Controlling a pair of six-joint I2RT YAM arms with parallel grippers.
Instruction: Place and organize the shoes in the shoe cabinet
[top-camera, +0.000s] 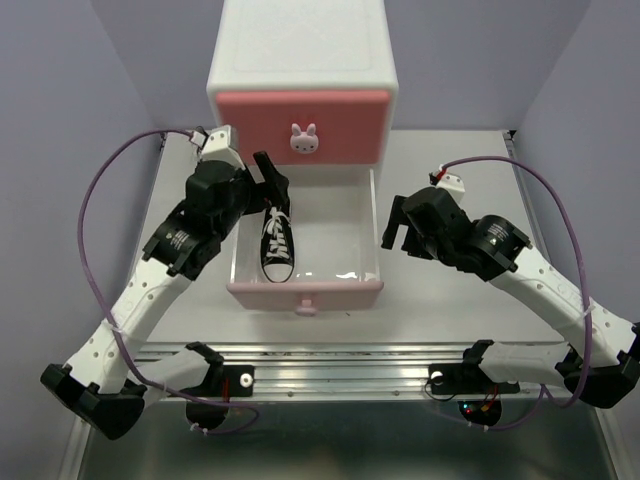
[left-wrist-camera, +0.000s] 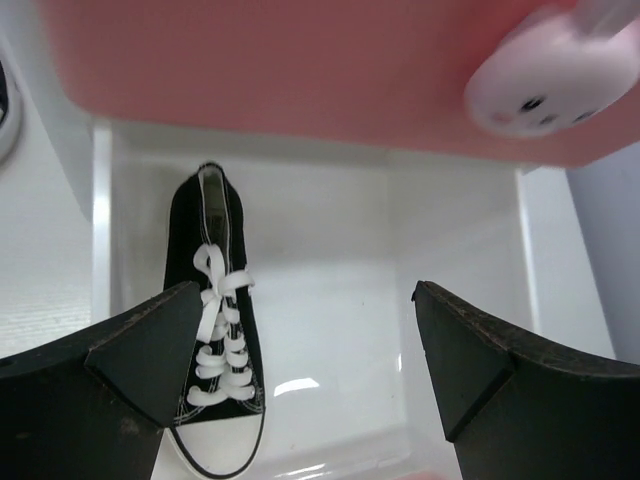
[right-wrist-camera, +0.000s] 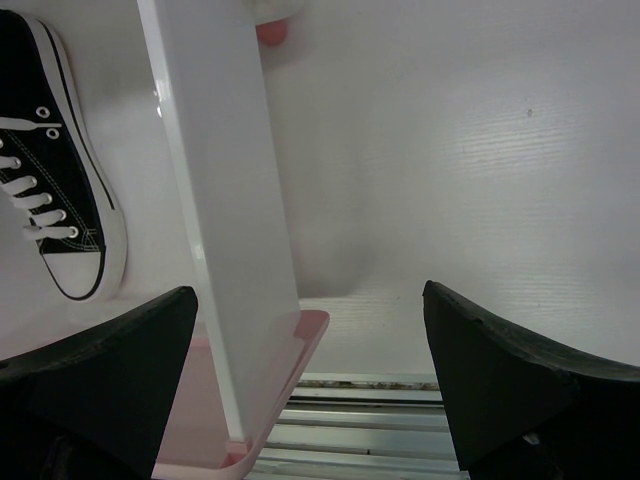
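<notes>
Cabinet (top-camera: 300, 60) at the counter's (top-camera: 450, 320) far edge, lower drawer (top-camera: 340, 255) out toward the near edge. Black shoe (top-camera: 277, 245) lies in the drawer's left half, just below the left pincer (left-wrist-camera: 307, 300), which gapes wide and empty. Right pincer (right-wrist-camera: 310, 295) likewise, outside the drawer's right wall.

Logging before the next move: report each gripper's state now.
Left gripper: open, empty, over the black shoe.
Right gripper: open, empty.

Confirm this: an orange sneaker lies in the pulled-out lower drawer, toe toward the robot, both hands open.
Wrong colour: the top external view shows the sneaker is black, not orange. It does lie in the pulled-out lower drawer, toe toward the robot, left hand and right hand open.
</notes>
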